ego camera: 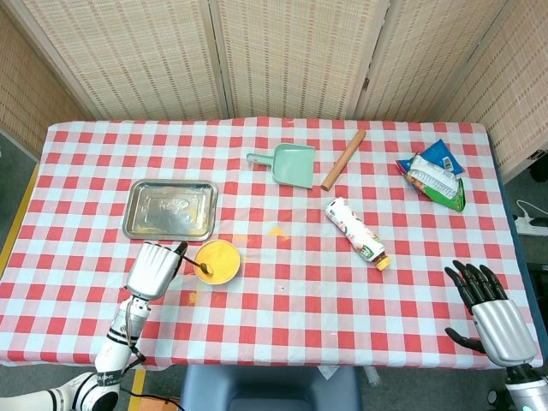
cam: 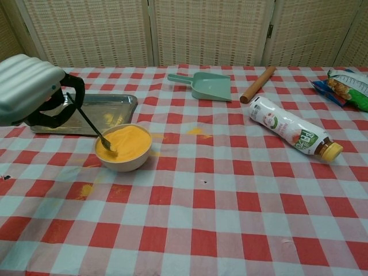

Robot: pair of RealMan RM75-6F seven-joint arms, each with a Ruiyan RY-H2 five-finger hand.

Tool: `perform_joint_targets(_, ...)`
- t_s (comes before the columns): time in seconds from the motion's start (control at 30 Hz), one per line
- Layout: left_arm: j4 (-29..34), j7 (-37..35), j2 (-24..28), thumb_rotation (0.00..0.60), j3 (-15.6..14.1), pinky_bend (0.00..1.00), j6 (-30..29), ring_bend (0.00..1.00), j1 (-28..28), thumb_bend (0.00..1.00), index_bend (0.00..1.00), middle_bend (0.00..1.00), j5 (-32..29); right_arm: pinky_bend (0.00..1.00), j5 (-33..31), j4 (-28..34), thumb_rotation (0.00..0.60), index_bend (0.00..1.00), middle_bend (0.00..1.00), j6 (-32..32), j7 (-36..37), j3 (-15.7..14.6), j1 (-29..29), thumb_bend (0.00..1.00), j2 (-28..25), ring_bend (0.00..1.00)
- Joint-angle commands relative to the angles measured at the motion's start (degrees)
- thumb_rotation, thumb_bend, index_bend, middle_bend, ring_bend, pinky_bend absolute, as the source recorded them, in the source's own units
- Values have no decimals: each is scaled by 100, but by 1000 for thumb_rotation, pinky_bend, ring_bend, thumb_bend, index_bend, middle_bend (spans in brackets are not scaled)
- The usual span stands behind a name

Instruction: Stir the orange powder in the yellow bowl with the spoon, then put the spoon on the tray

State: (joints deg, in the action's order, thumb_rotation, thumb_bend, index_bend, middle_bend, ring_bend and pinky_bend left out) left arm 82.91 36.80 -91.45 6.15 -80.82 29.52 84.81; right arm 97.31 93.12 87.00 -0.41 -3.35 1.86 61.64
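Note:
The yellow bowl (ego camera: pixel 217 261) (cam: pixel 123 148) of orange powder stands just in front of the steel tray (ego camera: pixel 169 209) (cam: pixel 98 112). My left hand (ego camera: pixel 151 269) (cam: pixel 31 89) is to the left of the bowl and holds a thin dark spoon (ego camera: pixel 193 264) (cam: pixel 92 127) by the handle. The spoon slants down to the right, its tip in the powder near the bowl's left rim. My right hand (ego camera: pixel 492 312) rests far off at the table's front right corner, fingers spread, holding nothing.
A green dustpan (ego camera: pixel 288 163) (cam: pixel 205 85), a wooden rolling pin (ego camera: pixel 343 158) (cam: pixel 257 84), a lying bottle (ego camera: pixel 356 232) (cam: pixel 291 135) and snack bags (ego camera: pixel 435 176) (cam: pixel 348 86) lie at the back and right. Orange powder spills (cam: pixel 84 189) mark the cloth near the bowl.

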Motion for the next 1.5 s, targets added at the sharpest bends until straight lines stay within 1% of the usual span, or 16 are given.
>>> perform_joint_targets(0.03, 159, 40, 97, 600, -22, 1000, -96, 1000, -49, 524, 867, 1000, 135, 0, 29, -4, 600, 0, 0, 35, 20, -8, -13, 43, -8, 0)
perform_joint_targets(0.2, 337, 333, 172, 600, -94, 1000, -71, 1000, -107, 524, 867, 1000, 194, 0, 68, -20, 600, 0, 0, 52, 42, -26, -18, 43, -13, 0)
perform_joint_targets(0.43, 137, 521, 12, 600, -112, 1000, 210, 1000, -81, 524, 867, 1000, 48, 0, 97, -28, 600, 0, 0, 144, 91, -21, -50, 43, -34, 0)
perform_joint_targets(0.7, -92, 532, -212, 600, -14, 1000, 408, 1000, 50, 524, 868, 1000, 14, 0, 10, -69, 600, 0, 0, 141, 23, 31, -55, 44, -4, 0)
perform_joint_targets(0.83, -309, 485, -353, 600, 57, 1000, 363, 1000, 159, 524, 868, 1000, 177, 0, -21, -50, 600, 0, 0, 65, 11, 32, -29, 44, 9, 0)
perform_joint_targets(0.97, -397, 451, -440, 600, 173, 1000, 439, 1000, 261, 524, 870, 1000, 146, 0, -58, -47, 600, 0, 0, 53, 46, 49, -23, 44, -4, 0)
perform_joint_targets(1.13, -813, 518, -658, 600, 314, 1000, 389, 1000, 390, 524, 872, 1000, 186, 0, -98, -57, 600, 0, 0, 50, 83, 72, -18, 43, -19, 0)
perform_joint_targets(1.23, -894, 492, -699, 600, 373, 1000, 422, 1000, 437, 524, 872, 1000, 141, 0, -126, -57, 600, 0, 0, 23, 90, 80, -9, 43, -19, 0)
perform_joint_targets(1.4, -860, 483, -664, 600, 448, 1000, 405, 1000, 477, 524, 872, 1000, 105, 0, -139, -49, 600, 0, 0, -10, 75, 81, 4, 43, -15, 0)
perform_joint_targets(1.5, -688, 629, -527, 600, 410, 1000, 396, 1000, 446, 525, 872, 1000, 110, 0, -125, -37, 600, 0, 0, -26, 103, 68, 11, 43, -28, 0)
